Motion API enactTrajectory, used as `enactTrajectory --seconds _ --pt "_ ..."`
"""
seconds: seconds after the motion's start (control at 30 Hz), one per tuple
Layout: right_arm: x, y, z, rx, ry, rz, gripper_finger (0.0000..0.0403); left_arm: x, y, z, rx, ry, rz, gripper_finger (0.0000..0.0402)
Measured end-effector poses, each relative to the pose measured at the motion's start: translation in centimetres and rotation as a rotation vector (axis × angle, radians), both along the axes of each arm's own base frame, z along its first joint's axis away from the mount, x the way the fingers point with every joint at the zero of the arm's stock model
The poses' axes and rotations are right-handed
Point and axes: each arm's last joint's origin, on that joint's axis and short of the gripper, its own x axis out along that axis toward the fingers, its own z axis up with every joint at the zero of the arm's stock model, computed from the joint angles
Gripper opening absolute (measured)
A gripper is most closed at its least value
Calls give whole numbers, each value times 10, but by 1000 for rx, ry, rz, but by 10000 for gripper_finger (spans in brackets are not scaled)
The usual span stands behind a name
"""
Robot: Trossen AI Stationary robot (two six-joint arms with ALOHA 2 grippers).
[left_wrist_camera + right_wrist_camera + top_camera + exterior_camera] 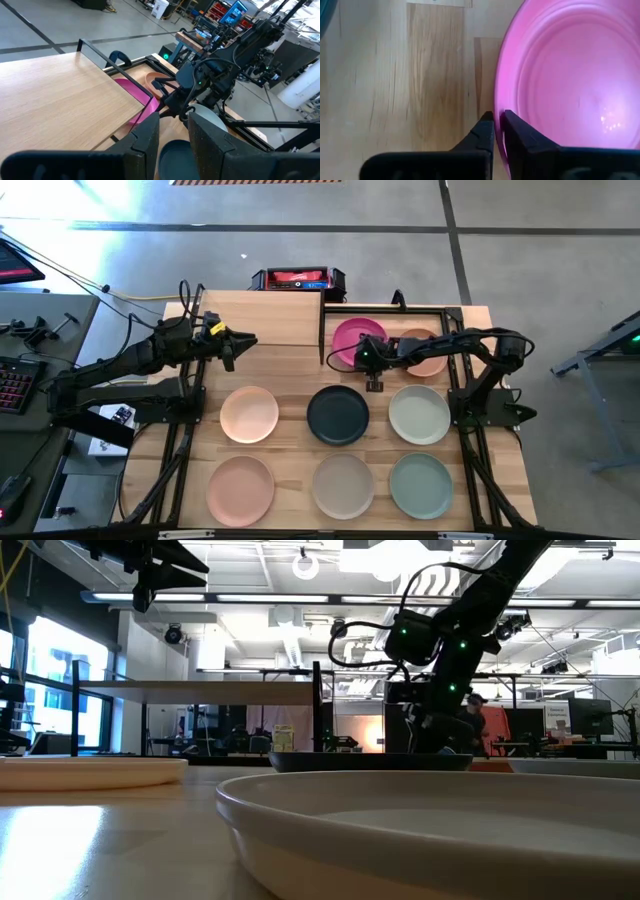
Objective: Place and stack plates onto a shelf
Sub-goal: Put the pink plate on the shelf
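Observation:
The pink plate lies at the table's far side, just right of the shelf, a light-wood board with a thin dark upright edge. My right gripper is shut on the pink plate's near rim. The orange plate sits to its right. Nearer lie peach, charcoal and off-white plates, then salmon, beige and sage green. My left gripper hovers open over the shelf's near edge, holding nothing. My right gripper pinches the pink plate's rim on its near side, one finger outside the plate and one over its inner face. The fingers point slanting down from the near right. In the left wrist view the pink plate looks tilted beside the shelf's edge.
The shelf's dark upright edge stands between the board and the pink plate. A red and black box sits beyond the table's far edge. Bare wood shows between the plates. A person shows far off in the room.

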Motion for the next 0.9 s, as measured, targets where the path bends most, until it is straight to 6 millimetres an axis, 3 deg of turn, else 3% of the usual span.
enactTrajectory --seconds 0.37,0.9 --pt "-8 2 14 11 -2 -76 0 0 0 0 0 1 0 92" --pt "-27 8 74 -78 -202 -113 1 0 0 0 0 1 0 92"
